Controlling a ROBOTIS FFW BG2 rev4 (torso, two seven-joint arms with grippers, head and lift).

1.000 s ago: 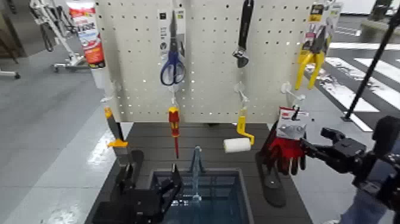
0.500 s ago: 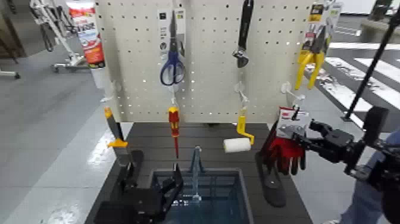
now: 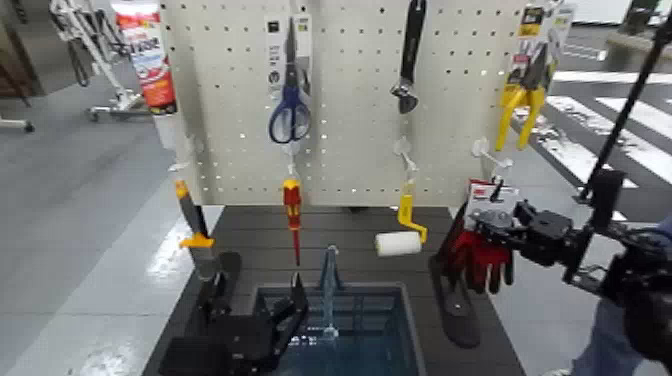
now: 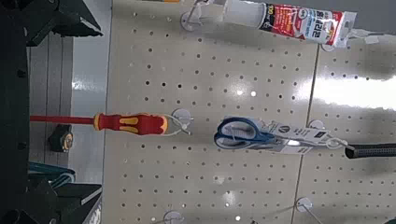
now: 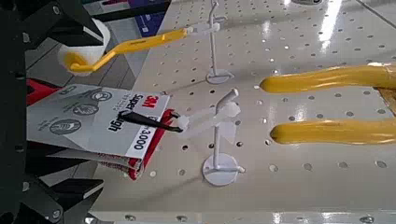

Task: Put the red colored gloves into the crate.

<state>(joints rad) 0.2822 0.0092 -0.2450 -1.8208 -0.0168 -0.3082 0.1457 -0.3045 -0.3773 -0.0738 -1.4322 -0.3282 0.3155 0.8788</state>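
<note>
Seen from the middle of the head view, a pale pegboard (image 3: 345, 100) is standing toward twelve o'clock. A red-and-white tube (image 3: 148, 55) is hanging at ten, blue-handled scissors (image 3: 290, 120) at eleven, a black-handled wrench (image 3: 406, 85) at one and yellow-handled pliers (image 3: 522, 110) at two. A red-and-yellow screwdriver (image 3: 292, 205) and an orange-and-black scraper (image 3: 194, 225) are hanging toward eight, and a white paint roller (image 3: 399, 243) at four.

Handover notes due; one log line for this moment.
right end effector: open at hanging gloves | left end effector: idle, over crate
</note>
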